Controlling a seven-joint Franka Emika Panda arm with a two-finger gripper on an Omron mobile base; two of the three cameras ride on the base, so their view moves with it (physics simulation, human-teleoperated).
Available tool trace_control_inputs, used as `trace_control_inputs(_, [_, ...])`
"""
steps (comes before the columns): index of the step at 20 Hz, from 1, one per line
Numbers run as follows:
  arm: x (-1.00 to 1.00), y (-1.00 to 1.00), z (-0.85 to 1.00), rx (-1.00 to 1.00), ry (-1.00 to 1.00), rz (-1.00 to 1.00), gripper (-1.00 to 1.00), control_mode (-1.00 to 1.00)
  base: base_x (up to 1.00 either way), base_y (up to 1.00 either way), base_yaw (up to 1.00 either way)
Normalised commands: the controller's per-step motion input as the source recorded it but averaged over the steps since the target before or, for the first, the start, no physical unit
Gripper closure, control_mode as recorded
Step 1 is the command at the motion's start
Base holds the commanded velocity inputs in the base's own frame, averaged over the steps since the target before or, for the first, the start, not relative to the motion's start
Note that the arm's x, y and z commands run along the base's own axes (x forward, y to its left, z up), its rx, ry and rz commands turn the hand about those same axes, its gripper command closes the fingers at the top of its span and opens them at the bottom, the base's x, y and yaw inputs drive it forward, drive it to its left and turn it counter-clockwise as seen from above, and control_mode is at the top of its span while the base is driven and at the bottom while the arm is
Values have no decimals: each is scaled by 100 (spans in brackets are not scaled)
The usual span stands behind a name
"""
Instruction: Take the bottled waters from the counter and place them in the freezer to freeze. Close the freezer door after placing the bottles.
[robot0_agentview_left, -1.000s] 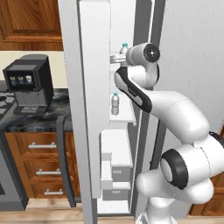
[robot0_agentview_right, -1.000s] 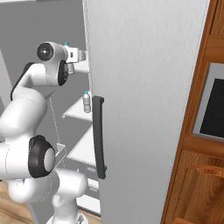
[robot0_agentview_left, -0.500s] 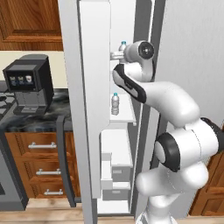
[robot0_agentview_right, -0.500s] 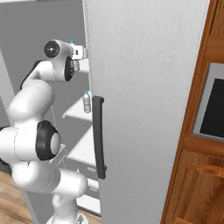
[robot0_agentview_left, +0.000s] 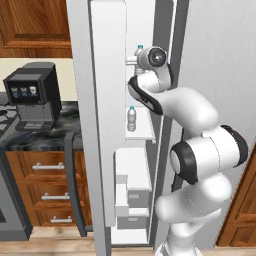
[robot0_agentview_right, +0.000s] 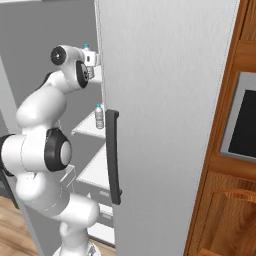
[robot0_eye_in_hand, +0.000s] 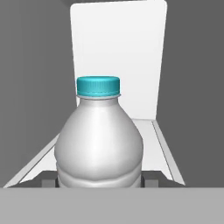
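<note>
**Second water bottle, held at the upper freezer shelf**

Item: bottle (robot0_eye_in_hand: 99, 144), clear plastic, teal cap, upright. I see it directly ahead of my gripper (robot0_eye_in_hand: 99, 180), its body between the two fingertips, which press it on either side; I read this as a firm grasp on the bottle. From the left base view the gripper (robot0_agentview_left: 134, 60) sits inside the freezer (robot0_agentview_left: 145, 30) at the upper shelf, the cap just above it.

Companion item: another bottle (robot0_agentview_left: 131, 119), standing on a shelf (robot0_agentview_left: 144, 134) well below the gripper.

Handling, my judgement: light, ribbed, thin-walled, likely to dent or slip under a hard squeeze. Best hold is the wide body below the shoulder, where I have it now, never the cap.

Outstanding: freezer door (robot0_agentview_left: 100, 125) stands open beside the gripper; counter (robot0_agentview_left: 35, 137) lies beyond it.
</note>
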Motion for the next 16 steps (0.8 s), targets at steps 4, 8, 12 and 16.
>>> trace_control_inputs(4, [36,0,-1,0,0,-1,100,-100,0,0,0])
trace_control_inputs(8, [39,0,-12,0,0,0,100,-100,0,0,0])
trace_control_inputs(12, [38,0,-3,0,0,0,100,-100,0,0,0])
trace_control_inputs(16, [35,0,0,0,0,0,100,-100,0,0,0])
